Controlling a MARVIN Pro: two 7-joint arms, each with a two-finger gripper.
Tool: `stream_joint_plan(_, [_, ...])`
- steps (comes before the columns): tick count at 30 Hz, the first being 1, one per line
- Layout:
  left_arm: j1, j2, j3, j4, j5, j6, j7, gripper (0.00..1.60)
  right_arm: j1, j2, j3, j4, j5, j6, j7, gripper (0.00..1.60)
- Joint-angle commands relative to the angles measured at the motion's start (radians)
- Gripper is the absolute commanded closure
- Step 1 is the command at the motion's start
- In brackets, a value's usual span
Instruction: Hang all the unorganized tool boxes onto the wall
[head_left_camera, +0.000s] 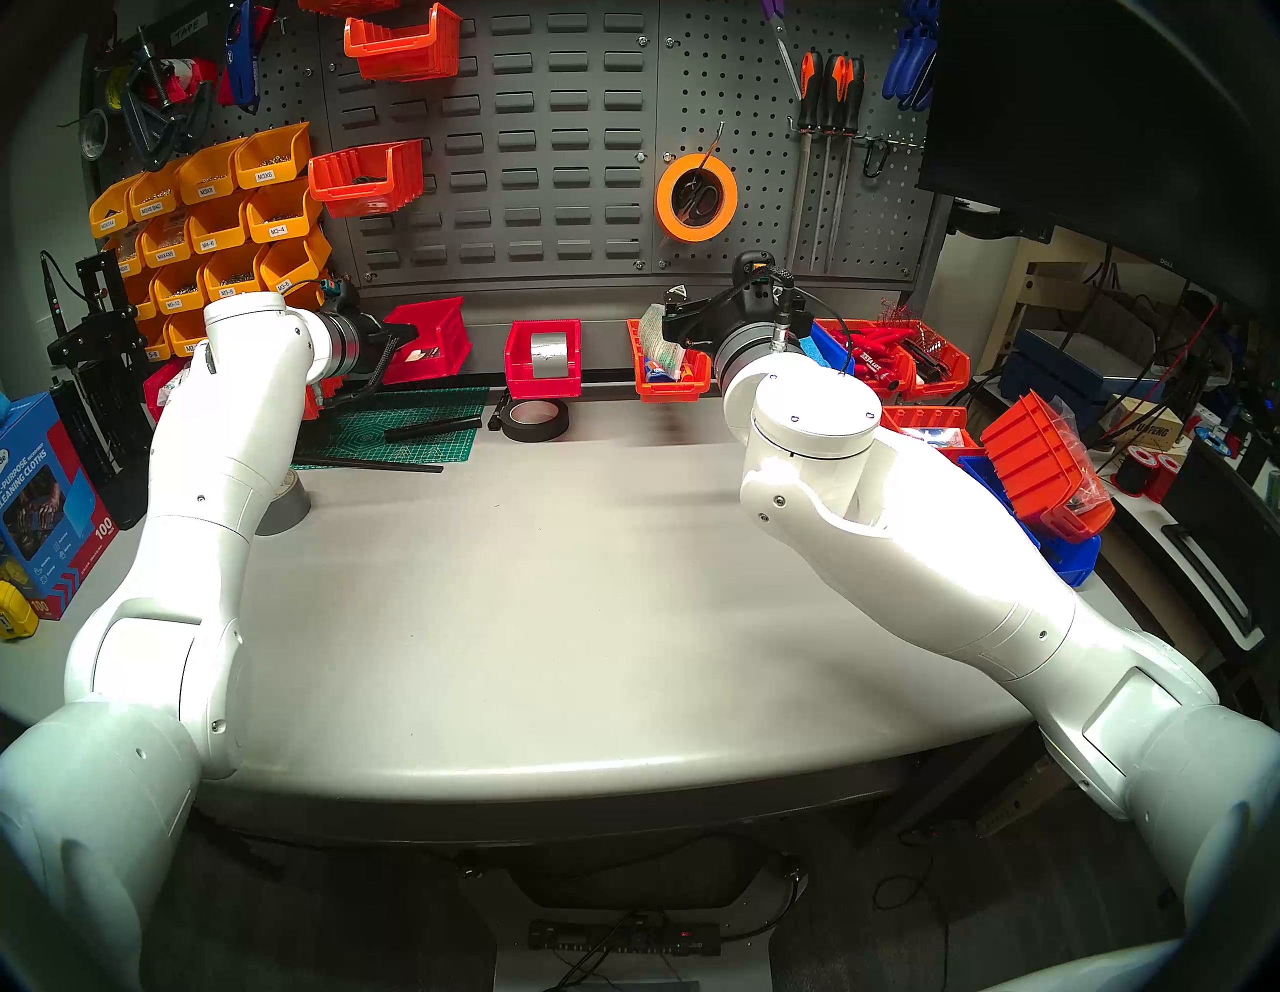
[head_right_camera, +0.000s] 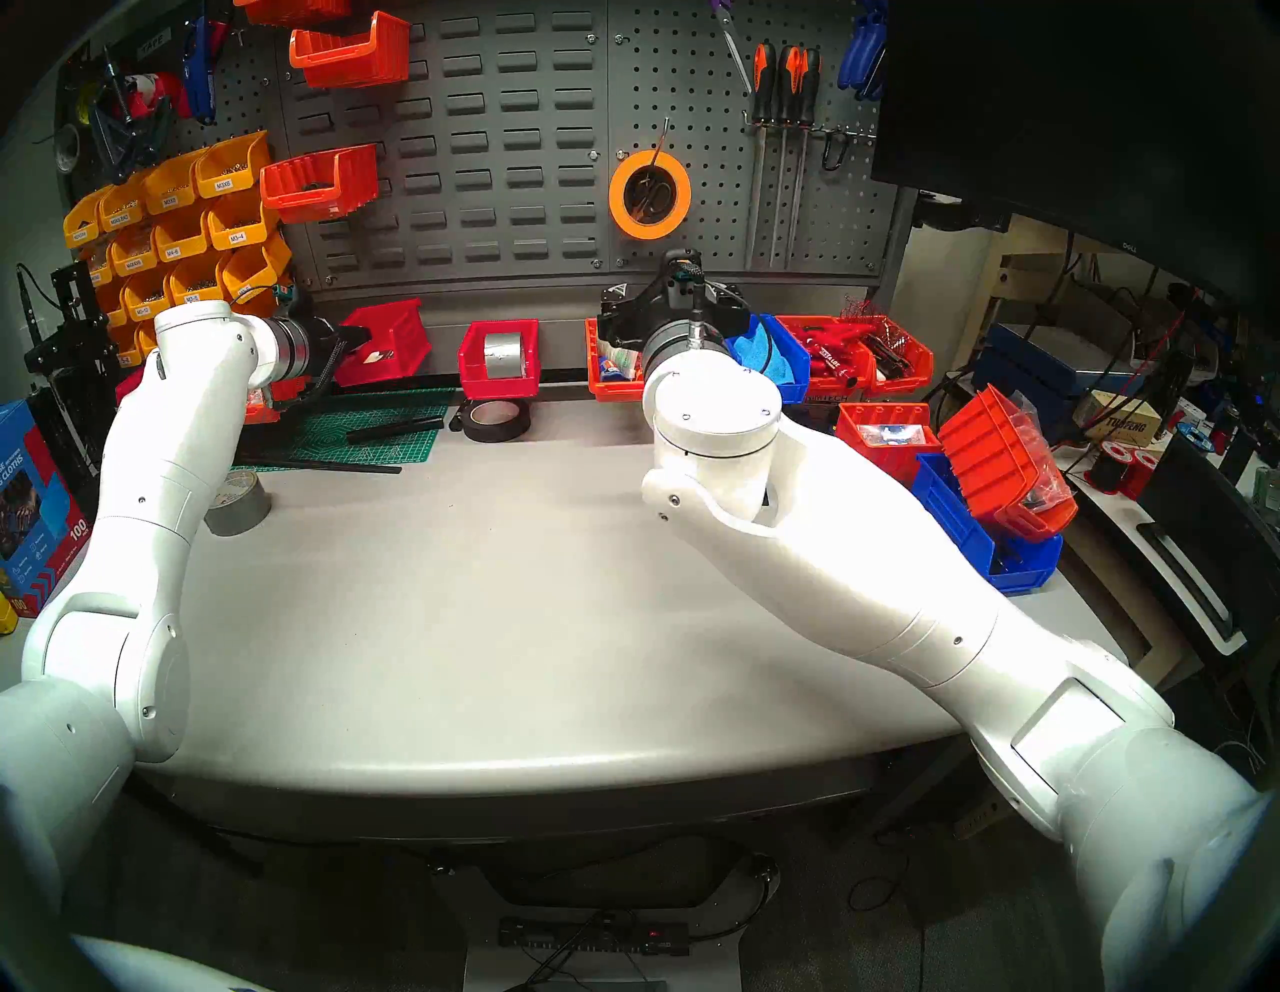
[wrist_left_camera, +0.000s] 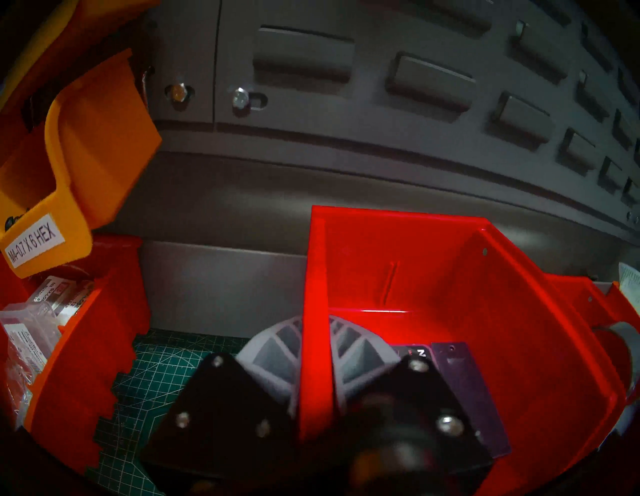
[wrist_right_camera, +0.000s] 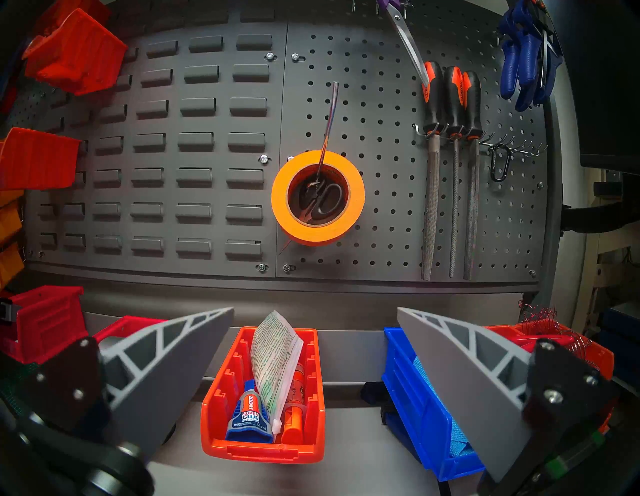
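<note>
Your left gripper (wrist_left_camera: 315, 367) is pinched nearly closed on the side wall of the plain red bin (wrist_left_camera: 450, 311), low and right of centre in the left wrist view, lifted just below the louvred wall panel (head_left_camera: 526, 138). Its open mouth tips up, its long axis toward the panel. Your right gripper (wrist_right_camera: 313, 346) gapes wide, empty, above the long orange ribbed bin (wrist_right_camera: 266, 398), lengthwise toward the panel. Neither is hung yet.
</note>
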Motion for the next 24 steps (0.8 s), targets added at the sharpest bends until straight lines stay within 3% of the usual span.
stream_joint_plan(1, [0.007, -0.038, -0.029, -0.078, -0.009, 0.035, 0.071, 1.60, 0.015, -0.002, 0.004, -0.008, -0.006, 0.002, 0.001, 0.00])
stream_joint_plan(6, [-0.010, -0.025, 0.013, -0.041, 0.026, 0.010, 0.085, 1.60, 0.015, -0.002, 0.004, -0.008, -0.006, 0.002, 0.000, 0.00])
stream_joint_plan(24, [-0.074, -0.015, 0.076, 0.052, 0.071, -0.030, 0.084, 1.60, 0.015, -0.002, 0.004, -0.008, -0.006, 0.001, 0.001, 0.00])
